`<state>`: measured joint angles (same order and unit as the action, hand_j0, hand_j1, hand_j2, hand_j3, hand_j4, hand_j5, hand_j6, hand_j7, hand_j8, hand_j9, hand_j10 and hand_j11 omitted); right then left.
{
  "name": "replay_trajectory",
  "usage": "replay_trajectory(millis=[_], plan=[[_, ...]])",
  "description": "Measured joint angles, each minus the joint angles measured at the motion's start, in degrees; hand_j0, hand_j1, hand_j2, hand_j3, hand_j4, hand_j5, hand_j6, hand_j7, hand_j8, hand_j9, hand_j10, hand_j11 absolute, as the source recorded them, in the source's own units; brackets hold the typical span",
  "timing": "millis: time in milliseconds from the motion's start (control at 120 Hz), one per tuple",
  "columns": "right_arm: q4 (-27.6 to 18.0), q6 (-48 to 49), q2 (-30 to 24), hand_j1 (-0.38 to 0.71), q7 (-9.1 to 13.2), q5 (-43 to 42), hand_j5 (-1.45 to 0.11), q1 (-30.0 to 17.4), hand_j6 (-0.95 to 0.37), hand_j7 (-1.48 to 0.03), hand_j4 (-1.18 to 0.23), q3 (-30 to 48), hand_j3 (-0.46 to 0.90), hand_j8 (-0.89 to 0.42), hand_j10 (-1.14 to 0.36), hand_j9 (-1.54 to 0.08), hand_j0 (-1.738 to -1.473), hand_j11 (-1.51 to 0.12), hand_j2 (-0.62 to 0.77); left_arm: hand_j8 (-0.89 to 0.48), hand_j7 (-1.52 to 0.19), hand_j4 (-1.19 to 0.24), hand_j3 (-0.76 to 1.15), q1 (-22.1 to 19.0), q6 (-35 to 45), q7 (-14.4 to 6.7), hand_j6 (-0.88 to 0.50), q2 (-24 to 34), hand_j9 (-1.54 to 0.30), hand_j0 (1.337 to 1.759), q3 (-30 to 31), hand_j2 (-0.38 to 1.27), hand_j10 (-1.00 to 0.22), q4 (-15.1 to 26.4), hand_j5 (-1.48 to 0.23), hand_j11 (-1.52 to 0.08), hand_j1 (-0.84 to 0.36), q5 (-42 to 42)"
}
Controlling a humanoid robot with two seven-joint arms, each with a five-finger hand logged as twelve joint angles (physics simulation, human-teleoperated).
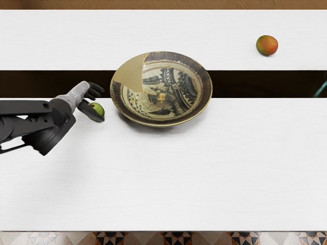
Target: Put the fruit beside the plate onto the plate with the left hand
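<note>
The near table (204,173) lay white, split from its far half by a dark gap. The left hand (87,99) reached in from the left, its fingers still open at the green fruit (97,108) just beside the plate (207,81), left of its rim. Whether the fruit sat on the table could not be told. A red-green fruit (266,45) lay far right, well apart.

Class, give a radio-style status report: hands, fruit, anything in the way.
Status: left hand open at green fruit, just left of plate. Fruit not yet on plate. No right hand in view. Other fruit far back right, out of the way.
</note>
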<state>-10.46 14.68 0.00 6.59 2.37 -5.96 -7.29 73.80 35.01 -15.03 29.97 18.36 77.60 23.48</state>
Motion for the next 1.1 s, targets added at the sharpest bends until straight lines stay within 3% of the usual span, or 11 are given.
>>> replay_trajectory(millis=[542, 792, 1008, 1100], plan=[[0.0, 0.0, 0.0, -0.33, 0.0, 0.0, -0.02, 0.0, -0.02, -0.02, -0.02, 0.0, 0.0, -0.02, -0.02, -0.02, -1.658, -0.02, 0.0, -0.49, -0.66, -0.54, 0.0, -0.99, 0.03, -0.11, -0.54, -0.62, -0.67, 1.658, -0.11, 0.11, -0.51, -0.54, -0.66, -0.68, -0.27, 0.38], [0.0, 0.0, 0.0, -0.33, 0.0, 0.0, -0.02, 0.0, -0.02, -0.02, -0.02, 0.0, 0.0, -0.02, -0.02, -0.02, -1.658, -0.02, 0.0, -0.41, -0.74, -0.59, 0.0, -1.7, -0.1, 0.08, -0.55, -0.62, -0.77, 1.653, -0.19, 0.2, -0.46, -0.54, -0.73, -0.79, -0.35, 0.83], [0.0, 0.0, 0.0, -0.33, 0.0, 0.0, -0.02, 0.01, -0.02, -0.02, -0.02, 0.0, 0.0, -0.02, -0.02, -0.02, -1.658, -0.02, 0.0, -0.38, -0.84, -0.67, 0.0, -1.97, -0.07, -0.25, -0.6, -0.53, -0.88, 1.65, -0.14, 0.34, -0.5, -0.55, -0.82, -0.9, -0.33, 0.52], [0.0, 0.0, 0.0, -0.33, 0.0, 0.0, -0.02, 0.03, -0.02, -0.02, -0.02, 0.0, 0.0, -0.02, -0.02, -0.02, -1.658, -0.02, 0.0, -0.37, -0.88, -0.69, 0.0, -1.93, -0.06, -0.36, -0.58, -0.24, -0.91, 1.649, -0.2, 0.3, -0.5, -0.55, -0.87, -0.93, -0.31, 0.08]])
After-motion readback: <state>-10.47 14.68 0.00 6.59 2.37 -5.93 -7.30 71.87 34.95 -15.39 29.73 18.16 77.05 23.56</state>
